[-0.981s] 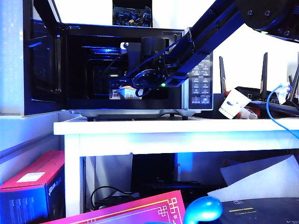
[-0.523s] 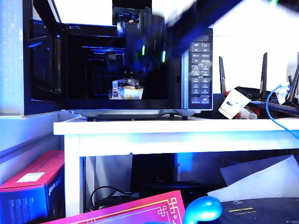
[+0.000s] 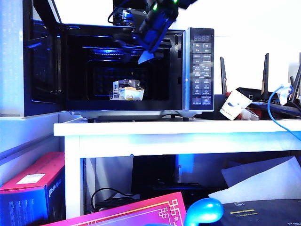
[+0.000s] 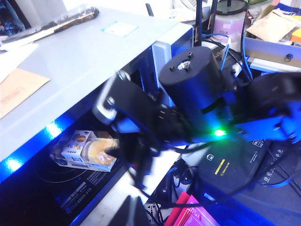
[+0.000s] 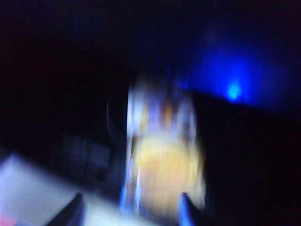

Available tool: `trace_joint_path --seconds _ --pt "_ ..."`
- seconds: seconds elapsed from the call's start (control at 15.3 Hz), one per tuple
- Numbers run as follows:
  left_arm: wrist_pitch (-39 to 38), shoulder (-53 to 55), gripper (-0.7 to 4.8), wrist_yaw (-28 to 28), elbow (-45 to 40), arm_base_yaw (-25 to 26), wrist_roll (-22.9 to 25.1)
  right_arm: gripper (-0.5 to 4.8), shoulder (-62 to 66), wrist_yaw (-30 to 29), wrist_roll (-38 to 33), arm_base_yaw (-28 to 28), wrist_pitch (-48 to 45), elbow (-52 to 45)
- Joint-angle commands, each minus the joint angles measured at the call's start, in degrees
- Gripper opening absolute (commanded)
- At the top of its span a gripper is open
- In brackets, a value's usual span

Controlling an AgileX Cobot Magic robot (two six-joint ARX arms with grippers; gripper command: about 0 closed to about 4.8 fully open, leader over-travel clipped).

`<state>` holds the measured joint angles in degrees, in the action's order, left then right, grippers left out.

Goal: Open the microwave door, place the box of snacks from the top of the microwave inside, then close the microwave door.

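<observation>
Hanging at about one o'clock from the snack box, our right gripper (image 3: 146,55) sits at the upper lip of the oven's mouth, clear of everything; we can see nothing between its fingertips, but the blur keeps us from telling whether they are spread or together. Its own camera gives only a smeared view of the box of snacks (image 5: 162,169) with two dark fingertips (image 5: 187,207) on either side, not touching it. Our left gripper shows only as closed fingertips at the bottom of its own view; its wrist camera looks down on the other arm and on the box (image 4: 87,151) lying on the oven floor. Moving outward, the box (image 3: 127,92) rests alone on the floor of the cavity, near its middle, so we judge the placing done. The microwave (image 3: 188,66) stands on the white table (image 3: 178,129), and the microwave door (image 3: 40,61) is swung wide at nine o'clock from the cavity. Opening is done and placing is done; what remains, as we see it, is to swing that door shut, which needs the arm fully out of the opening first.
</observation>
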<state>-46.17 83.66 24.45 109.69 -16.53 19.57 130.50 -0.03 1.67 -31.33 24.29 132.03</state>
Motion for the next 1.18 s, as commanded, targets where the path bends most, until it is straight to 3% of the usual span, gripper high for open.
trace_joint_path --seconds 0.07,0.72,1.18 --pt "0.63 -0.26 -0.06 0.24 0.13 -0.04 -0.07 2.37 -1.27 -1.29 -2.1 -0.17 10.62 0.11" --pt "0.83 -0.24 -0.06 0.24 0.11 -0.04 -0.07 2.38 4.11 -4.09 -4.66 -0.68 4.52 -0.04" --pt "0.79 -0.24 -0.06 0.24 0.11 -0.04 -0.07 2.38 8.85 -1.16 -4.68 -0.66 -9.62 -0.04"
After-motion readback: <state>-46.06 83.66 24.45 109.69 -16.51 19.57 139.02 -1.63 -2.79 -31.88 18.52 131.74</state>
